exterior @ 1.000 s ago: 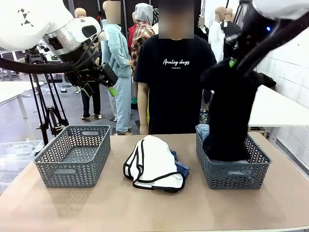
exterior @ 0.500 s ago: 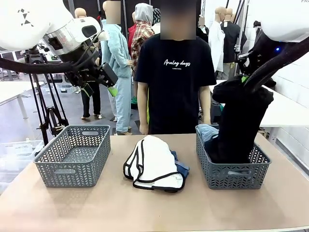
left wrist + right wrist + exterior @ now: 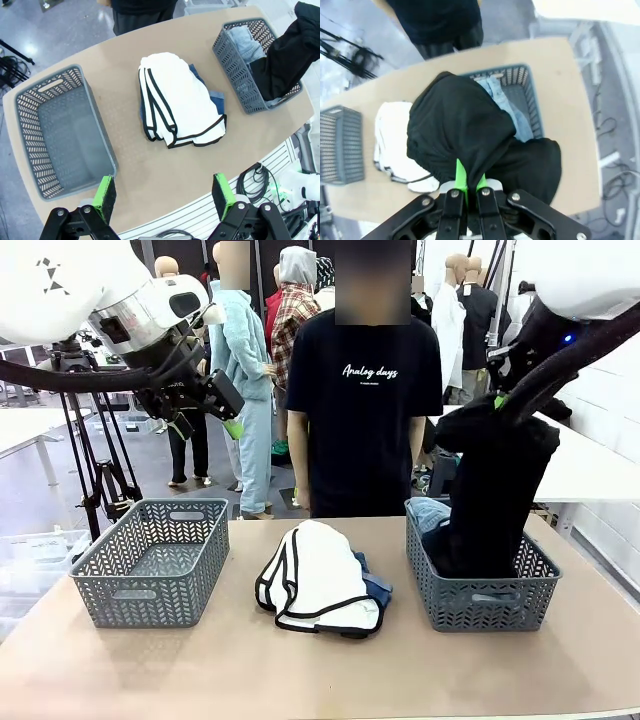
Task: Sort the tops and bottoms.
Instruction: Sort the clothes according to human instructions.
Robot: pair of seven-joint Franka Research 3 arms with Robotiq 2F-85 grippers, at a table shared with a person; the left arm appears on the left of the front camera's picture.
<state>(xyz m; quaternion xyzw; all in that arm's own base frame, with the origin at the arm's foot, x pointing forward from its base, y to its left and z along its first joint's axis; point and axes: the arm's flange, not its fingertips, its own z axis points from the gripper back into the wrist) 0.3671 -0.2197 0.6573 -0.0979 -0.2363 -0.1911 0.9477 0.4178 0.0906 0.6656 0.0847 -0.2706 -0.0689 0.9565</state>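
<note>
My right gripper (image 3: 498, 402) is shut on the black bottoms (image 3: 490, 490). It holds the bottoms up so the lower part hangs into the right basket (image 3: 480, 605). In the right wrist view the jaws (image 3: 468, 187) pinch a fold of those black bottoms (image 3: 465, 125), above the light blue bottoms (image 3: 507, 105) lying in the basket. The white top with black edging (image 3: 315, 580) lies at the table's middle on the darker blue bottoms (image 3: 376, 587). My left gripper (image 3: 208, 425) hangs open high over the left side, and in its own view its pads (image 3: 105, 192) are wide apart above the white top (image 3: 177, 107).
An empty grey basket (image 3: 150, 592) stands at the table's left. A person in a black T-shirt (image 3: 365, 400) stands at the far edge behind the middle pile. Bare tabletop (image 3: 300, 670) runs along the front.
My right gripper has carried the black bottoms to the right and slightly down over the right basket. The left arm and the middle pile have not moved.
</note>
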